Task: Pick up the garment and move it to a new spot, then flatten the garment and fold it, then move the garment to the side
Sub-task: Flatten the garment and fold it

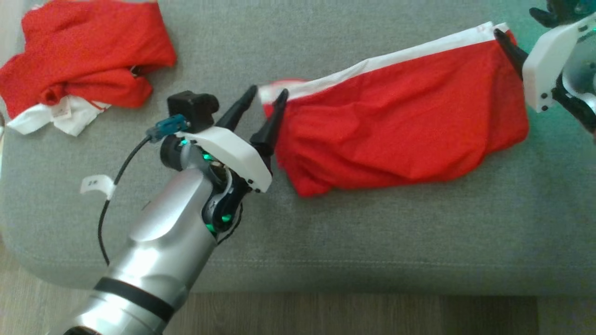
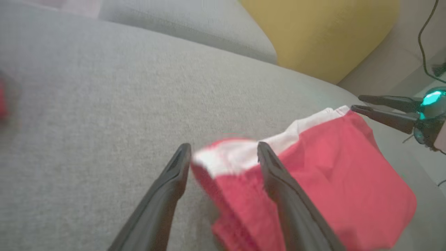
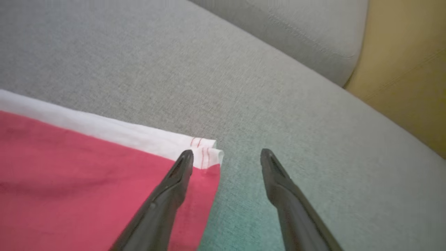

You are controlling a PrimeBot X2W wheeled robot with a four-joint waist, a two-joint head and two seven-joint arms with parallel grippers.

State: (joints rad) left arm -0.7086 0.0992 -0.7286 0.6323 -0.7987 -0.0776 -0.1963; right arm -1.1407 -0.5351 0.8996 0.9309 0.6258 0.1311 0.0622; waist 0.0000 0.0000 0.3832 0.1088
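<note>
My left gripper (image 1: 269,91) stood spread, fingers either side of the white-banded corner of the red garment (image 1: 400,125), which lay stretched across the grey sofa cushion (image 1: 326,232). My right gripper (image 3: 226,152) gaped at the opposite corner, pinching nothing.

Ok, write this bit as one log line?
garment: stretched on sofa | left gripper: open, astride one corner | right gripper: open, at other corner
</note>
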